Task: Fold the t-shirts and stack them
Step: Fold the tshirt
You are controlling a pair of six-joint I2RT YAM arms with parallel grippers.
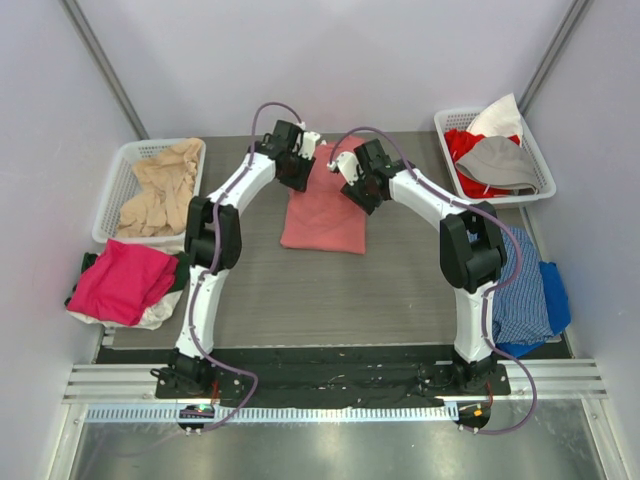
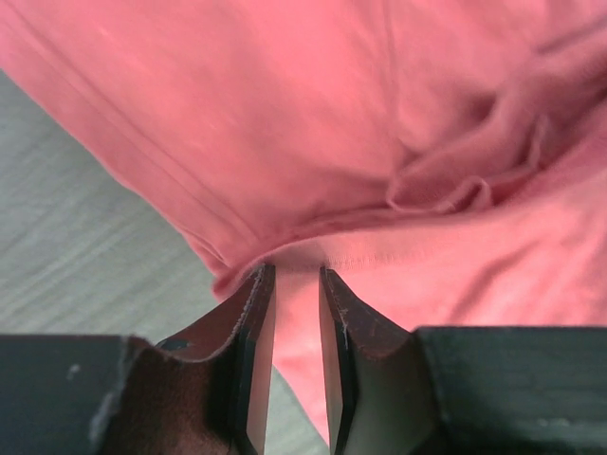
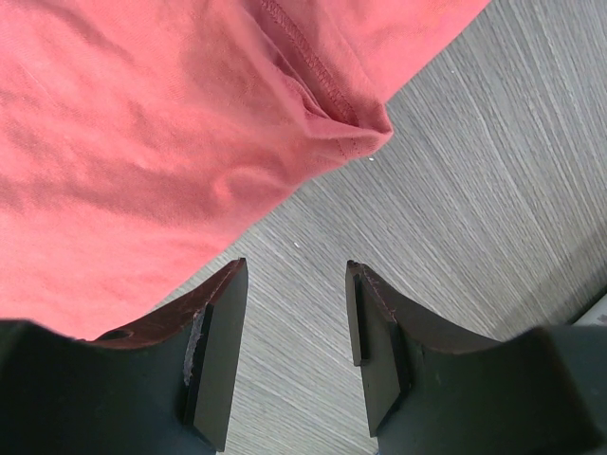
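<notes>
Salmon-red t-shirt (image 1: 325,215) is lying folded on the table (image 1: 400,290). My right gripper (image 3: 295,270) is hanging open beside its corner. My left gripper (image 2: 296,275) is sitting nearly closed at the hem; gripping or not, I cannot tell. Catching one layer is risking undoing the fold.

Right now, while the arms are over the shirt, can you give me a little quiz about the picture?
1. True or false: the right gripper is holding the salmon-red t-shirt.
2. What lies in the left basket? A beige cloth; B blue cloth; C nothing.
3. What colour tops the cloth heap left of the left arm?
Key: 1 false, its jaws stand open over the table; 2 A; 3 magenta-pink.
</notes>
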